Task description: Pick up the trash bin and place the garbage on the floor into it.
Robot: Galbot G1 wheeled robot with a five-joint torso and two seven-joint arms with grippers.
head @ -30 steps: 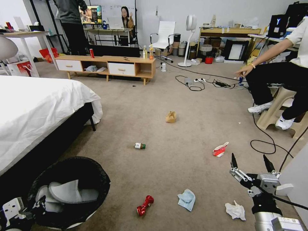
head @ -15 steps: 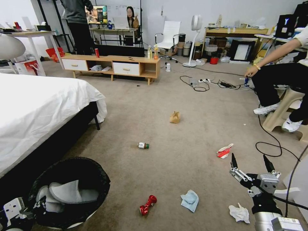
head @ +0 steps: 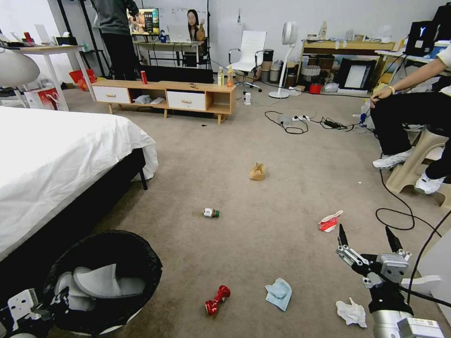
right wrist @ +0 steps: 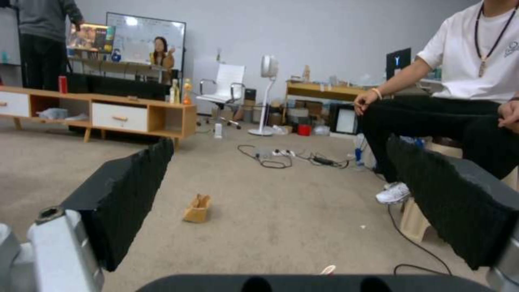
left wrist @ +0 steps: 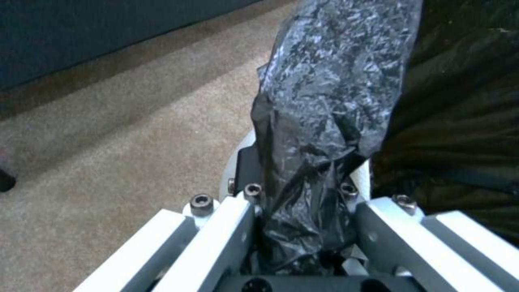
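Okay, your left hand [left wrist: 303, 219] pinches the bin [head: 101, 281] rim through its black liner, low left beside the bed [head: 56, 159]. Liner's slick and soft, so grip rim too. On the floor [head: 263, 197]: can [head: 215, 300], tissue [head: 279, 293], white tissue [head: 351, 312], all light, crushable. Right hand [head: 366, 239] hovers spread. No readable labels.

Open carpet [head: 263, 234] between litter; bed [head: 56, 159] blocks the left.
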